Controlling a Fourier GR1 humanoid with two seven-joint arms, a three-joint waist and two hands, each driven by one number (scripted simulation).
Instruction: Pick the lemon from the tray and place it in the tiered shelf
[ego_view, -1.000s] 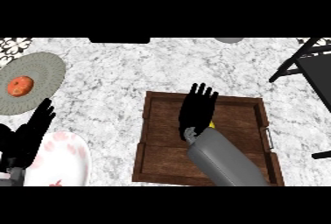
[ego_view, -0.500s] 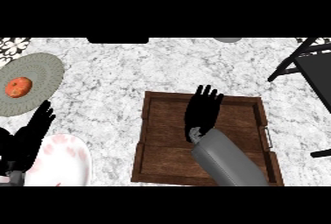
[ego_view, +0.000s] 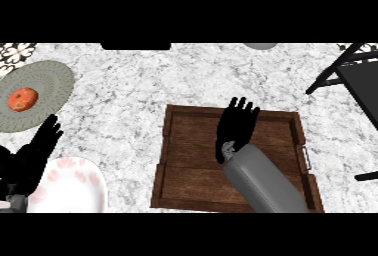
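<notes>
Lemon isn't visible right now; we reckon it's hidden under our right hand (ego_view: 236, 125), which hangs over the wooden tray (ego_view: 192, 170) with fingers straight, grasping nothing. To do this well we'd lower, curl round the fruit, then lift toward the black tiered shelf (ego_view: 354, 80) at right. Left hand (ego_view: 37, 150) rests open by the pink plate (ego_view: 74, 185). A grey plate (ego_view: 52, 85) holds a red-orange fruit (ego_view: 22, 99).

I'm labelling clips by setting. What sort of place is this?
Most likely a kitchen counter: a marble-patterned top carries a wooden tray, a grey plate with a red fruit, and a pink-patterned plate.
</notes>
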